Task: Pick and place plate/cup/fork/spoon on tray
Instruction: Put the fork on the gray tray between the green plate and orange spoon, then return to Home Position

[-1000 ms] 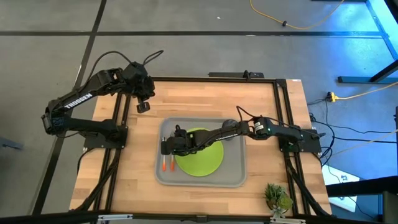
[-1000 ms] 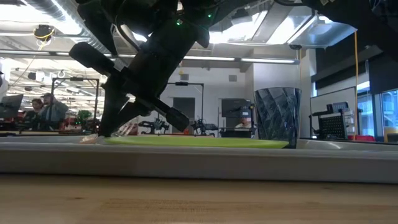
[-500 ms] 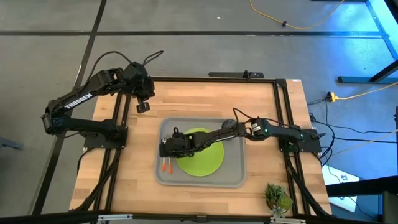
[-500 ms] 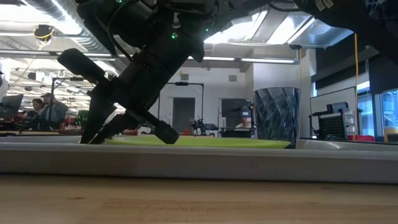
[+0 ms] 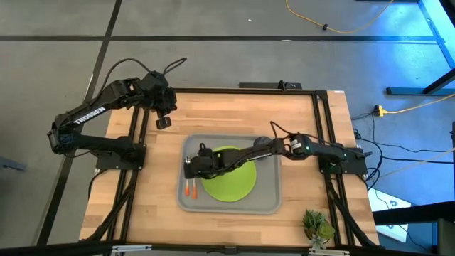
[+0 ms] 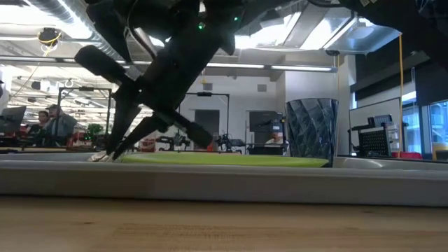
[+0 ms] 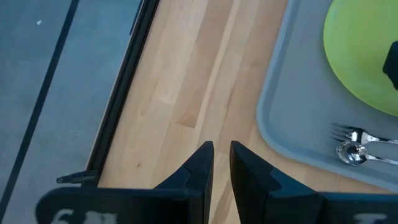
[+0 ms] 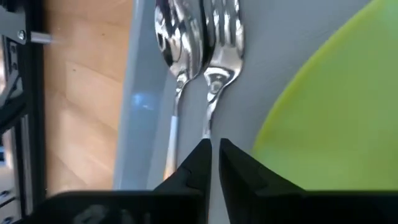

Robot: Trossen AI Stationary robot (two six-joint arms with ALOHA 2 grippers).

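Hovering with fingers nearly closed and empty, the right gripper (image 5: 190,168) is clearing fork (image 8: 217,59) and spoon (image 8: 174,43) inside the tray (image 5: 266,203); rising straight avoids nudging them.

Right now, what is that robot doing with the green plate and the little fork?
The robot is setting a tray. The plate, cup, fork and spoon all sit on it already. The right pincer hovers closed just above the fork and spoon beside the plate. The left pincer waits, closed, over the table's back left corner.
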